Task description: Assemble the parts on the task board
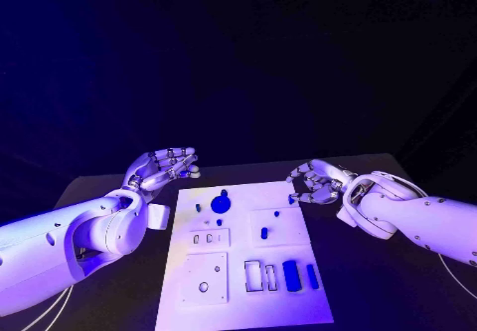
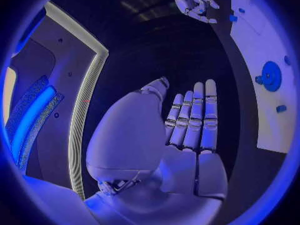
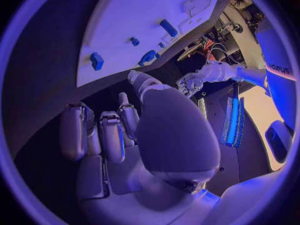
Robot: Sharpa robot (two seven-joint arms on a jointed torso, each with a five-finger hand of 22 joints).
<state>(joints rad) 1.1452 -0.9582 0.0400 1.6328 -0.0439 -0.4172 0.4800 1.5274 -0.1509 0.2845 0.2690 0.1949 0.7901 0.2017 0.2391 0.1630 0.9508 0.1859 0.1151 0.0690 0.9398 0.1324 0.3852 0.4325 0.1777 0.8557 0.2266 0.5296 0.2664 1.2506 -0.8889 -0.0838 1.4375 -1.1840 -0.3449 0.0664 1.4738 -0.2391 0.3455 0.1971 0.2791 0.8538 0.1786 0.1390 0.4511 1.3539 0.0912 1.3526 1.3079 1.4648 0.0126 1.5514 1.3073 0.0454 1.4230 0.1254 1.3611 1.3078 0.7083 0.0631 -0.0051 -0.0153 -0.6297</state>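
- The task board (image 1: 249,289), a white plate, lay at the middle of the black table (image 1: 378,276), with small blue parts scattered over it.
- The right hand (image 1: 316,183) hovered at about three o'clock of the board's far end, fingers curled but apart, gripping nothing; a small blue block (image 1: 292,198) sat on the board edge just beside its fingertips.
- The left hand (image 1: 164,167) hung off the board's far corner at about ten o'clock, fingers partly curled, empty.
- The round blue disc (image 1: 220,204) lay near the far end; two long blue bars (image 1: 291,274) lay at the near end.
- Judged: the parts looked rigid, light and smooth, likely to slip, so best pinched across flat opposite sides.
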